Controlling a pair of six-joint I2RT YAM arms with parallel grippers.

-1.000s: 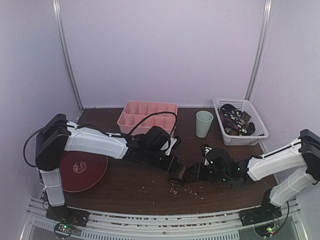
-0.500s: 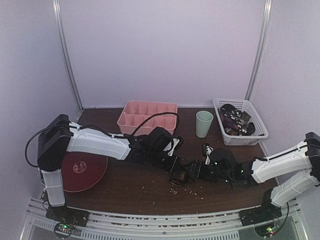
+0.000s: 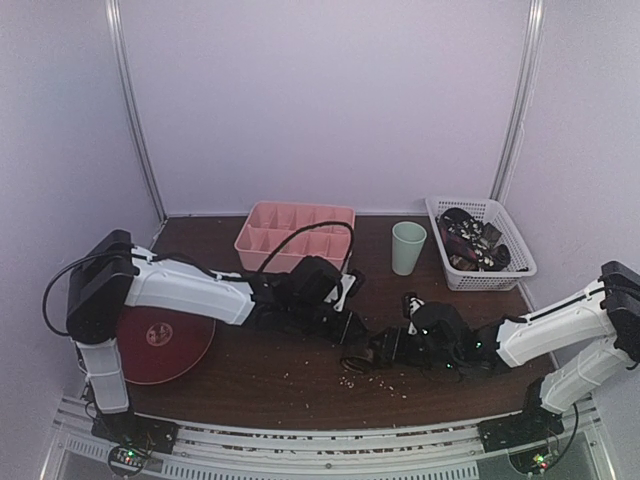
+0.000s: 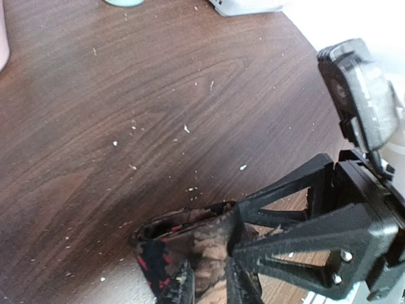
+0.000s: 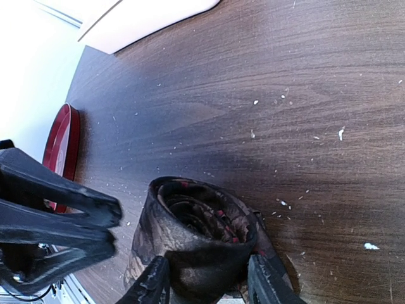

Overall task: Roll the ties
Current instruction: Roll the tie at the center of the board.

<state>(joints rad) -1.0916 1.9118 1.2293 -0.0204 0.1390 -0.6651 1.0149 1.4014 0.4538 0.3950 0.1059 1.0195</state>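
Since the dark patterned fabric tie coil looks soft and springy, my right gripper clasps its flanks from three o'clock; left gripper: hold unclear.

Far centre: pink divided tray. Right of it: green cup, upright. Far right: white basket. Near left: red plate. Brown table, pale crumbs near centre.

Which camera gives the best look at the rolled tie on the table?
The right wrist view: the rolled tie fills the foreground, its spiral end facing the camera. The left wrist view catches only part at its bottom edge; the top view shows a small dark lump.
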